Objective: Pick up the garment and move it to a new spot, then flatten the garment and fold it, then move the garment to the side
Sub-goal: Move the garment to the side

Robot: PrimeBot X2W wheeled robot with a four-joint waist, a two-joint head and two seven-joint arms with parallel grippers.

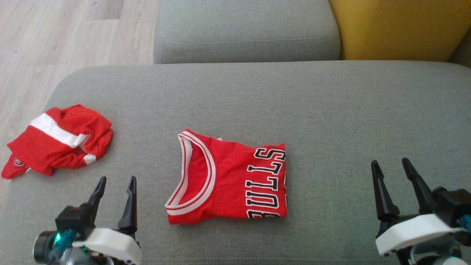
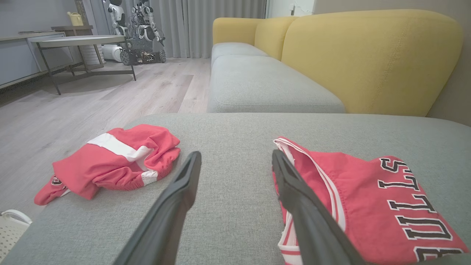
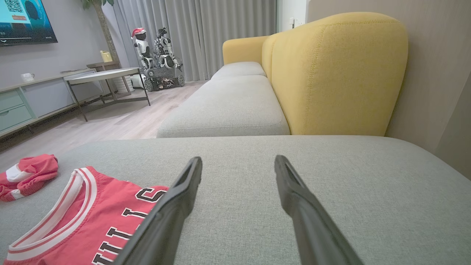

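Both grippers stand spread wide and hold nothing: the left gripper (image 1: 117, 179) is at the near edge of the grey cushion (image 1: 312, 110), just to the left of the red jersey (image 1: 228, 176), and the right gripper (image 1: 389, 161) is well apart on the other side, over bare fabric. The red jersey lies in the middle of the cushion as a compact rectangle, collar to the left and lettering along its right edge, so the picking up, flattening and folding look done. Moving it aside seems to be what is left. A crumpled red and white garment (image 1: 59, 143) lies unfolded near the cushion's left edge, probably a separate job.
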